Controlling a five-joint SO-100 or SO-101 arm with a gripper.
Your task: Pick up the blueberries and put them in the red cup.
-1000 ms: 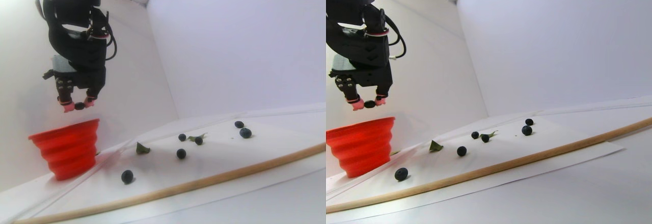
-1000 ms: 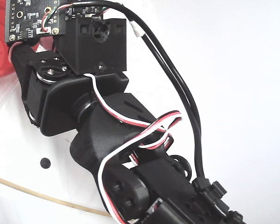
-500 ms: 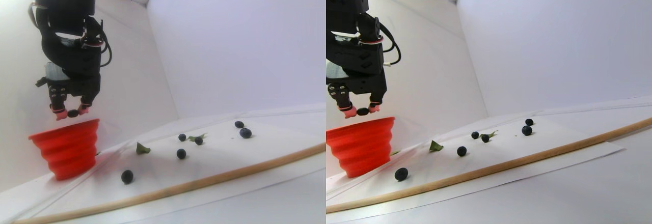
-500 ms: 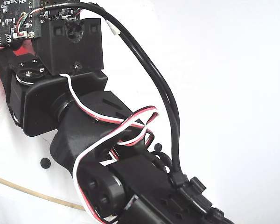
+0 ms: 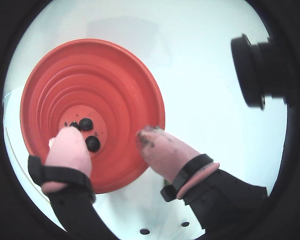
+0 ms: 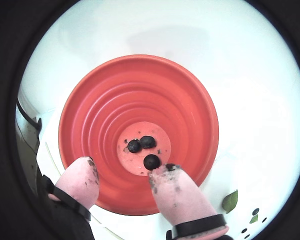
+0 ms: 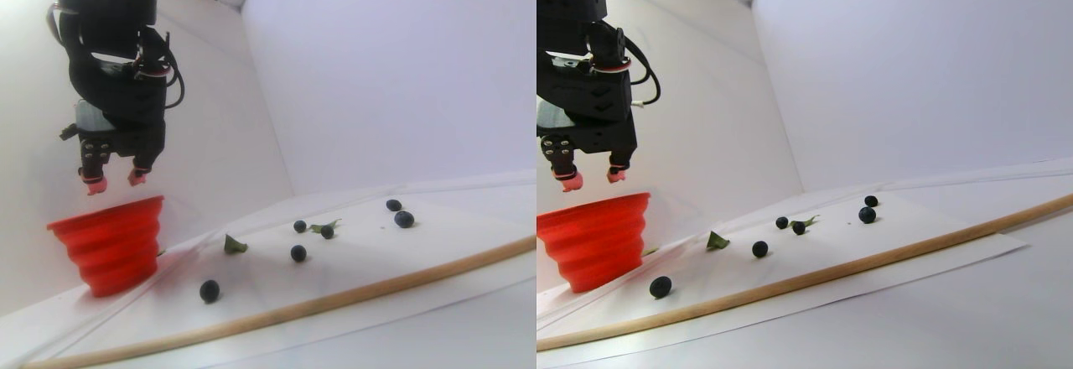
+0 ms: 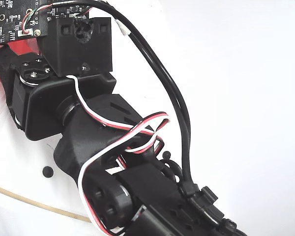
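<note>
Wrist view: blueberries (image 6: 144,148) in red cup (image 6: 200,115), below open end effector (image 6: 124,172).

End effector (image 7: 112,183) pointing straight down; pink fingertips (image 6: 177,192) spread apart, nothing between them

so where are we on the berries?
Done: three berries lie in the cup. In hand: nothing; the gripper hangs open above the cup. Left: six berries on the sheet in the stereo pair view.
</note>
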